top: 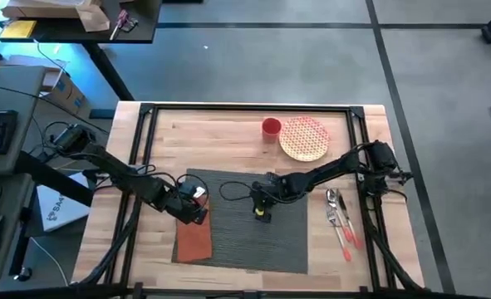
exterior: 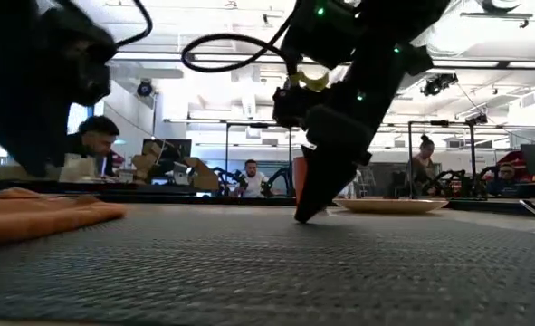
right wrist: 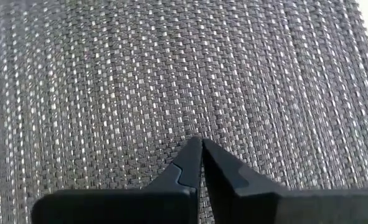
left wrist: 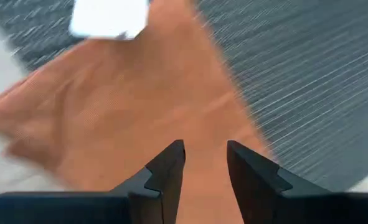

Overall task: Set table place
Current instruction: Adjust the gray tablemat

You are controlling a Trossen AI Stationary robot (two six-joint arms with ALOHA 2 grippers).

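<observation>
- The right hand [top: 262, 213] is seen clenched, with its two fingers pressed together and nothing between them, the tips touching the placemat [top: 282, 241] near its middle.
- The left hand [top: 197, 208] is held over the orange napkin [top: 193, 239], which lies on the left part of the placemat; its fingers [left wrist: 169, 167] are released with a small gap, and nothing is grasped.
- The placemat is laid on the near middle of the counter [top: 228, 137], and its weave looks flat under the right hand.
- The step in hand is judged to be the smoothing or settling of the placemat and napkin, before the other things are brought.
- To do it well, the right fingertips should be pressed only lightly, so that the mat is not dragged or wrinkled; the napkin should be taken by its edge, because soft cloth folds easily.
- The plate [top: 303, 138] and the red cup [top: 271, 127] are standing at the far side of the counter, just beside each other, off the mat.
- The cutlery [top: 341, 220] is lying to the right of the mat, on the bare wood.
- The counter is of light wood with a black rail frame around it.
- Behind the counter, in the low view, a workshop room is seen with several seated people [exterior: 91, 143] and other equipment; a dark desk [top: 79, 21] is standing at the far left.
</observation>
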